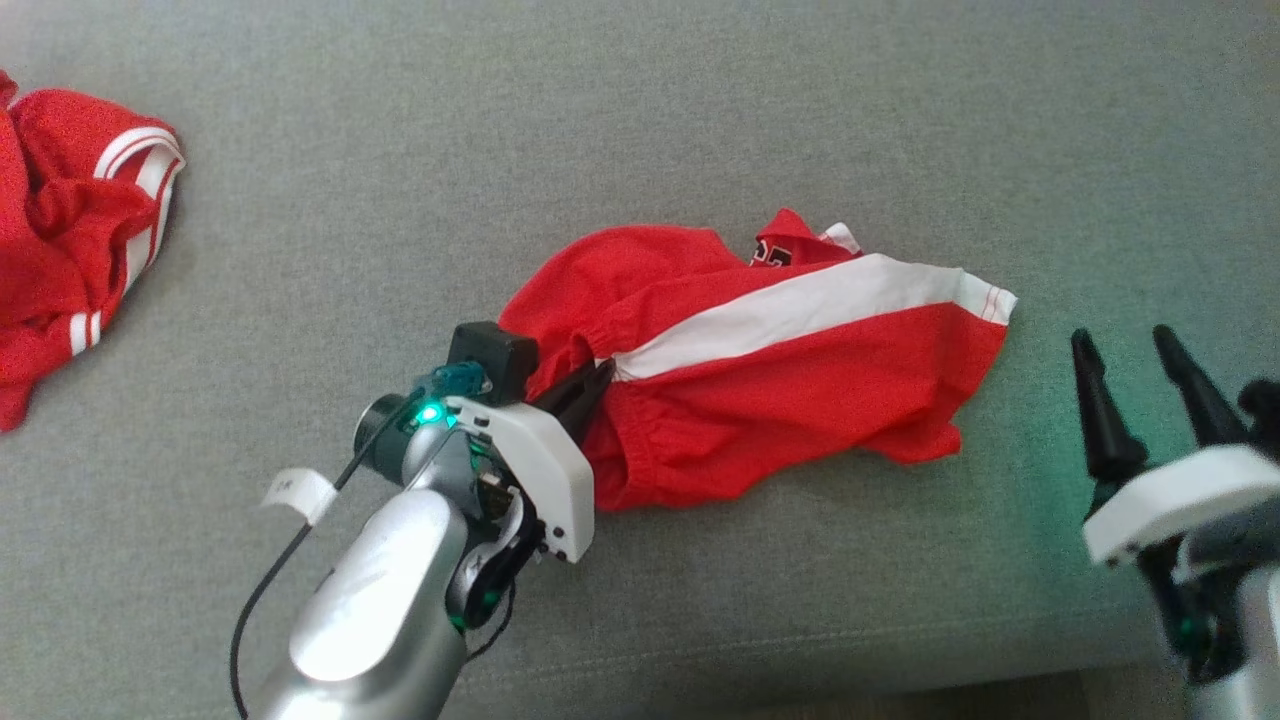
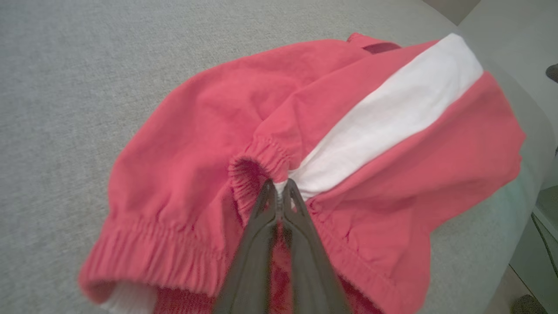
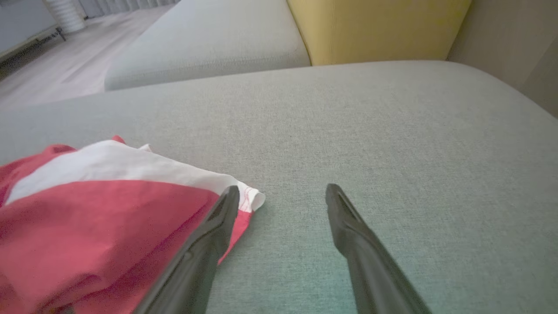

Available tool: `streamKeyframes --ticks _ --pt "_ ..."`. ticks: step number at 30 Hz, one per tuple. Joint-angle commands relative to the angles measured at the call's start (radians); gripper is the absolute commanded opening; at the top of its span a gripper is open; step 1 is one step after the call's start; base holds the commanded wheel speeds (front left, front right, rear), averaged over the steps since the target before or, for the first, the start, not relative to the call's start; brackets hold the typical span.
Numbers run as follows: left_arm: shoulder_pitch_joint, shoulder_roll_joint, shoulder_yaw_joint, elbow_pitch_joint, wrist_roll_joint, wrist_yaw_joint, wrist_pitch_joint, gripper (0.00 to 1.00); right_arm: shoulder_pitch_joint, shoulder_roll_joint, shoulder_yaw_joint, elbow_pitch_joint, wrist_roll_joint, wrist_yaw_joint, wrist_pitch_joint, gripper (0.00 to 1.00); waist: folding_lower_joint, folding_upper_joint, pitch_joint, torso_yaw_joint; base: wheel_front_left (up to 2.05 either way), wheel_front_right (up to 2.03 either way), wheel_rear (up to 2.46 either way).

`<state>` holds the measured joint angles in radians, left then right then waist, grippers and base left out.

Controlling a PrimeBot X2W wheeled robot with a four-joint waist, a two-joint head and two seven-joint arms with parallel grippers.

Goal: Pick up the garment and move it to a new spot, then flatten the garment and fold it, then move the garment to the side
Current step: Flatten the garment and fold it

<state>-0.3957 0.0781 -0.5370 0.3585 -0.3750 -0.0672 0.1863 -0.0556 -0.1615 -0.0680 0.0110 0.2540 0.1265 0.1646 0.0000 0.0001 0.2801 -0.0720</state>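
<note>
On the grey cushion (image 1: 640, 120), near the middle of my head view, the red shorts (image 1: 780, 400) lie crumpled, a white stripe (image 1: 800, 305) running along them toward 3 o'clock. The left pincer (image 1: 590, 385) comes in from about 7 o'clock of the shorts; its fingers are pressed together, clamped on the elastic waistband (image 1: 640, 440) at the shorts' 9 o'clock end, right where the stripe meets it.

Through the left wrist camera I see the left pincer (image 2: 279, 192) pinching that gathered edge; the cloth spreads away from the tips toward 12 o'clock, and the stripe (image 2: 392, 117) heads off to 2 o'clock.

The right pincer (image 1: 1120, 340) sits at 3 o'clock of the shorts, near them but apart, fingers spread wide and holding nothing, pointing to 12 o'clock. In its own wrist camera the right pincer (image 3: 282, 189) has the shorts' hem corner (image 3: 250, 198) at 9 o'clock; the left-hand finger crosses that corner in the picture, and I cannot tell whether it touches.

Well apart, at 10 o'clock of the head view, lies a second red garment (image 1: 70, 230); a yellow cushion (image 3: 375, 30) stands at 12 o'clock in the right wrist camera.
</note>
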Motion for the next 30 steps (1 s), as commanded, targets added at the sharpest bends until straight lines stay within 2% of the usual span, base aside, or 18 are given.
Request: streamKeyframes --ticks 1,8,15,16,18,21,24,30 --pt "-0.054 0.008 0.032 -0.032 0.005 0.007 -0.011 0.0 -0.048 -0.029 0.02 -0.024 0.01 0.004 0.008 1.0 0.0 -0.0001 0.007 0.0 0.0 0.0 0.0" --pt "-0.078 0.014 0.02 -0.047 0.017 0.008 -0.021 0.0 -0.198 -0.126 0.113 0.135 0.089 0.004 0.128 1.0 0.0 -0.0001 0.052 0.014 0.0 0.0 0.0" --pt "-0.089 0.015 0.009 -0.057 0.023 0.01 -0.036 0.0 -0.279 -0.167 0.203 0.267 0.141 0.004 0.191 0.98 0.0 -0.0001 0.072 0.031 0.0 0.0 0.0" --pt "-0.09 0.015 0.008 -0.058 0.023 0.01 -0.039 0.0 -0.285 -0.169 0.21 0.276 0.15 0.004 0.192 0.55 0.0 -0.0001 0.072 0.033 0.0 0.0 0.0" --pt "-0.089 0.017 0.008 -0.063 0.022 0.01 -0.048 0.0 -0.293 -0.175 0.214 0.293 0.154 0.004 0.183 0.0 0.0 -0.0001 0.071 0.035 0.0 0.0 0.0" --pt "-0.082 0.027 0.017 -0.088 0.026 0.028 -0.066 0.0 -0.305 -0.176 0.209 0.283 0.168 0.004 0.146 0.0 0.0 -0.0001 0.058 0.038 0.0 0.0 0.0" --pt "-0.079 0.039 0.023 -0.139 0.036 0.038 -0.09 0.0 -0.304 -0.186 0.164 0.221 0.144 0.004 0.062 0.0 0.0 -0.0001 0.032 0.049 0.0 0.0 0.0" --pt "-0.094 0.115 0.064 -0.313 0.079 0.069 -0.123 0.0 -0.272 -0.162 0.077 -0.017 0.077 0.004 -0.044 0.0 0.0 -0.0001 -0.046 0.057 0.0 0.0 0.0"
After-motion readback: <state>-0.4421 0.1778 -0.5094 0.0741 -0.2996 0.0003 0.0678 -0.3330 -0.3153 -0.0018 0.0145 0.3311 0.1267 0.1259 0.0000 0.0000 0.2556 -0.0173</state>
